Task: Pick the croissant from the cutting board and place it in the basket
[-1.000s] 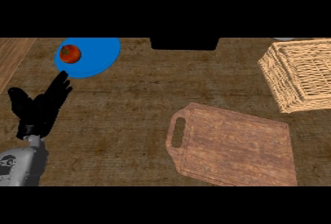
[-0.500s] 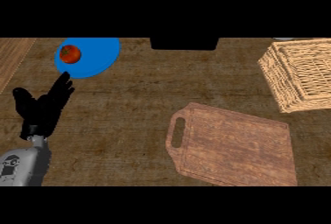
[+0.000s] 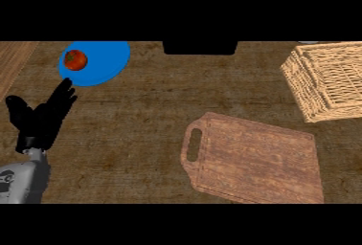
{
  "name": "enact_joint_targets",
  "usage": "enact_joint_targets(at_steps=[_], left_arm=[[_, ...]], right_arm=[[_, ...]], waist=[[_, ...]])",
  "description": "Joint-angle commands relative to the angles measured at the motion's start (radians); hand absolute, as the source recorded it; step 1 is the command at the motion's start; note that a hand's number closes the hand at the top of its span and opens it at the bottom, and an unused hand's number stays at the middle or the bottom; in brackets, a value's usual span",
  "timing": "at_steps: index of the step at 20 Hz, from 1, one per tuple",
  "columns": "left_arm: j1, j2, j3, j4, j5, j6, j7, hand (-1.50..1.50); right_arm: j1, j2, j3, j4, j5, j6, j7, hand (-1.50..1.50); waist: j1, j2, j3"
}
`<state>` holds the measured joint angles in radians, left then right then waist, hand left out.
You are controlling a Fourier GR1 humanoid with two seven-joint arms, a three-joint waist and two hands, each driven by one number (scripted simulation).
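The wooden cutting board [image 3: 254,160] lies at the lower right of the counter with its handle slot toward the left. I see no croissant on it or anywhere else. The wicker basket [image 3: 327,79] stands at the upper right, partly cut off by the view's edge; what lies inside it cannot be made out. My left hand [image 3: 41,118] rests open at the left edge, fingers up. My right hand does not show.
A blue plate [image 3: 102,62] with a red tomato [image 3: 75,60] sits at the upper left, just beyond my left hand's fingertips. A dark rectangular object [image 3: 200,47] lies at the top middle. Bare wooden counter [image 3: 141,119] separates my hand from the board.
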<state>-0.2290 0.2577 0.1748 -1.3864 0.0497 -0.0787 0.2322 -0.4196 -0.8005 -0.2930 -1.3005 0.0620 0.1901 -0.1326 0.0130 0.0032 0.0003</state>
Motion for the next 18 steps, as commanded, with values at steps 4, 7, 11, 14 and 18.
enact_joint_targets(at_steps=[4,7,11,14,18], left_arm=[[-0.056,0.008,0.002,0.027,-0.007,0.0,0.016,0.0],[-0.014,0.01,0.011,-0.014,0.005,-0.011,0.013,0.0],[0.03,-0.026,-0.012,-0.036,-0.022,0.017,0.009,0.0],[0.018,-0.034,-0.018,-0.021,-0.041,0.032,0.002,0.0],[0.07,-0.027,-0.015,-0.061,-0.015,-0.002,-0.006,0.0]], right_arm=[[-0.087,0.056,-0.04,0.273,0.062,-0.117,-0.031,-1.5],[-0.218,0.055,0.019,0.43,0.139,-0.122,-0.091,-1.5],[-0.228,0.022,-0.023,0.516,0.114,-0.056,-0.24,-1.5],[-0.296,0.043,-0.018,0.52,0.104,-0.05,-0.222,-1.5],[-0.34,-0.005,-0.151,0.65,-0.008,-0.023,-0.151,-1.5]], waist=[[0.001,0.004,0.001],[0.008,0.002,0.0],[0.0,0.0,0.0],[-0.002,-0.001,0.0],[0.006,0.0,0.001]])
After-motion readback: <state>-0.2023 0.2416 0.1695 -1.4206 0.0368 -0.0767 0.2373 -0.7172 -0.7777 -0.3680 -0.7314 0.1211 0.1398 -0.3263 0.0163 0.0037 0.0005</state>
